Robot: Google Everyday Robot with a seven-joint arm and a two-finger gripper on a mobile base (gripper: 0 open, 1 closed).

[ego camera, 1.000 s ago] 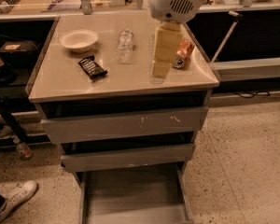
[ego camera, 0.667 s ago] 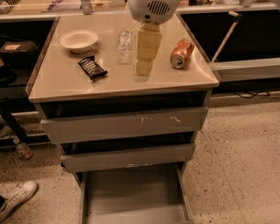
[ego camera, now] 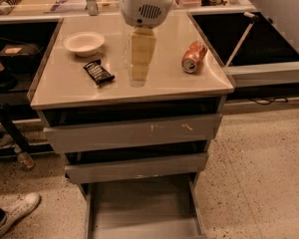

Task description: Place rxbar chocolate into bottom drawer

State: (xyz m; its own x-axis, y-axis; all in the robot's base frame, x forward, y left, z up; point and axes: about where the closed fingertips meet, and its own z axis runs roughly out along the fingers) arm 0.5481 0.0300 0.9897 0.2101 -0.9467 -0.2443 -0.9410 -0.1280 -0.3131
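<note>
The rxbar chocolate [ego camera: 98, 72], a flat black bar with white lettering, lies on the left part of the beige cabinet top [ego camera: 164, 83]. My gripper [ego camera: 138, 76] hangs from the white wrist housing over the middle of the top, just right of the bar and not touching it. The bottom drawer [ego camera: 139, 208] is pulled out below the two closed drawers, and its grey floor is bare.
A white bowl [ego camera: 83, 43] stands behind the bar. A crushed orange can [ego camera: 194, 57] lies on the right of the top. The clear bottle is mostly hidden behind my gripper. A person's white shoe [ego camera: 17, 210] is on the floor at the lower left.
My arm has moved left across the top, from beside the orange can to the middle, closer to the bar. Nothing on the top has moved.
</note>
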